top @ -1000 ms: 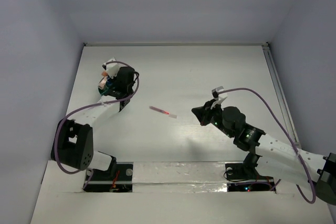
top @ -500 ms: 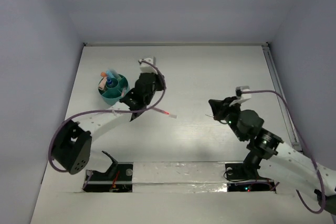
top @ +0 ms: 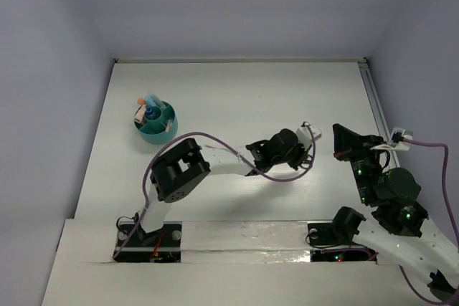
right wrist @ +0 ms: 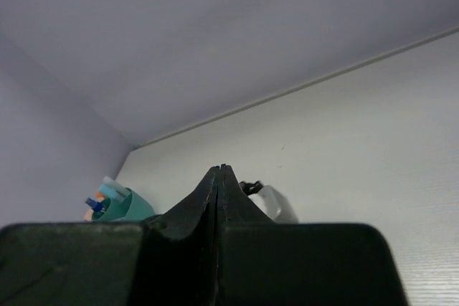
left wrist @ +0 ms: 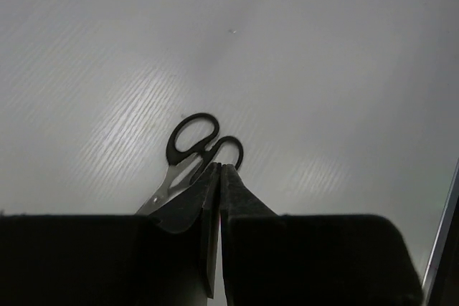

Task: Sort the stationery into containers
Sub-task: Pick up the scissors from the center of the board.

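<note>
The small teal pot (top: 156, 125) stands at the left rear with several pens and a blue-capped tube upright in it; it also shows in the right wrist view (right wrist: 123, 207). The black-handled scissors (left wrist: 192, 150) lie flat on the white table. My left gripper (left wrist: 219, 168) is shut, its tips just over the scissors' handles. From above, the left gripper (top: 281, 153) reaches to the table's middle right and hides the scissors. My right gripper (top: 341, 138) is shut and empty, raised at the right (right wrist: 220, 171). The pink pen is out of view.
The left arm's link and cable (top: 222, 150) stretch across the table's middle. A rail (top: 374, 105) runs along the table's right edge. Grey walls close in the back and both sides.
The left arm swung from beside the pot far right, over the scissors. The right arm drew back to the right and rose. The pink pen on the table no longer shows.
</note>
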Available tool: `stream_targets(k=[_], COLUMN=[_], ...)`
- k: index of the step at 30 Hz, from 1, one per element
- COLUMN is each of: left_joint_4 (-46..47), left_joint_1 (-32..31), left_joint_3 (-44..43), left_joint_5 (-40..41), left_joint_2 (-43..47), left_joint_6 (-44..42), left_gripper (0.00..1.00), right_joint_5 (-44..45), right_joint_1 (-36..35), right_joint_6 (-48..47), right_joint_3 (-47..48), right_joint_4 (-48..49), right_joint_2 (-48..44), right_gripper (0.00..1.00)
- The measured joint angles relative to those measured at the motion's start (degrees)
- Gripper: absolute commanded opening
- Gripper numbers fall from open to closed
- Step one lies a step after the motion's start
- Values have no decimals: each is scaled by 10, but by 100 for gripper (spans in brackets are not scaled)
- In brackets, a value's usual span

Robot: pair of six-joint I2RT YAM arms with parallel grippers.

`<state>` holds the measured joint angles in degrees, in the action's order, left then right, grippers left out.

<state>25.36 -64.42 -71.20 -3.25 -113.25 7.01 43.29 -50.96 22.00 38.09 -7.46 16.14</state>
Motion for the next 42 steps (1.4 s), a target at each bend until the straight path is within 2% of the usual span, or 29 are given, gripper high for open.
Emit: stream_targets(k=[4,9,13,18,22,30,31,34,35,42], left_joint_4=[-31,-80,-120,-150,-161,-159,-157,-145,-144,-155], left_joint_1=[-9,-18,-30,-39,-42,-42,-42,-42,-42,-42], left_joint_3=[-100,-148,-160,-164,-183,-197,-195,-184,-178,-172], left_joint_5=[-24,-43,-52,-58,-54,-36,-35,-31,-30,-18], left_joint_2=[-67,-107,-124,-130,-148,-164,-164,-160,-155,-148], left_joint_6=[-33,-72,-95,-109,-113,-116,-116,-116,-117,-117], left_gripper=[0,0,1,11,15,17,19,33,35,33], right_joint_5=[-1,-2,-5,-9,-16,-31,-32,-33,-34,-40], right_joint_1=[0,0,0,0,0,0,0,0,0,0], right_joint_6=[0,-1,-2,-4,-4,-7,-8,-8,-9,-9], right_joint_3=[0,0,0,0,0,0,0,0,0,-2], right_joint_4=[-16,-24,-24,-24,-24,-24,-24,-24,-24,-24], right_joint_2=[1,2,8,11,14,25,27,33,35,40], right_gripper=[0,0,0,0,0,0,0,0,0,0])
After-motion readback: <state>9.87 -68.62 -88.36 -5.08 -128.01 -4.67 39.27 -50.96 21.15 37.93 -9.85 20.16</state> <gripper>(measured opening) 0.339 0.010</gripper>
